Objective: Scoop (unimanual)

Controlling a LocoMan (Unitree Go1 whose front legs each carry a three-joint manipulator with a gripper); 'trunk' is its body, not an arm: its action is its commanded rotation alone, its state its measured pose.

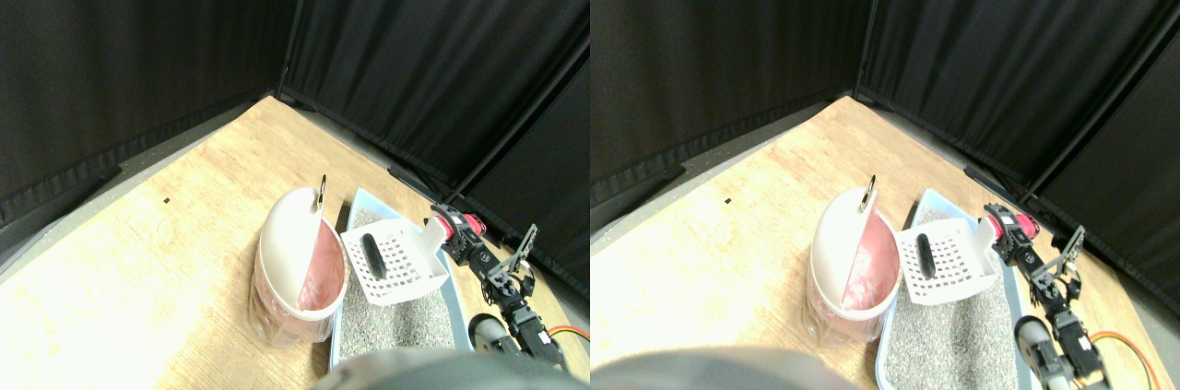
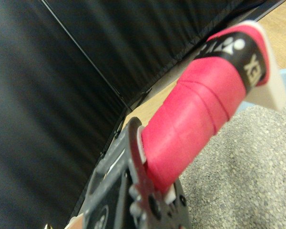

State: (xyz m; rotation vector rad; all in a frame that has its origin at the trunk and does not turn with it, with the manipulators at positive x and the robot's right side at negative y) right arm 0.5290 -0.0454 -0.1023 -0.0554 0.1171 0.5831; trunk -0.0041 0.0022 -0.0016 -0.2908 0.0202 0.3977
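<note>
So the right gripper (image 1: 449, 227) has its jaws pinching the pink-wrapped handle (image 2: 190, 124) of the white slotted scoop (image 1: 395, 265), sitting lower middle of the frame. There's a dark lump (image 1: 373, 254) riding in the scoop, held up over the grey litter (image 1: 396, 321) in the blue tray (image 1: 358, 198). It's right next to the pink bin (image 1: 300, 265), lid tipped open, so I'd guess the dump comes next.
</note>
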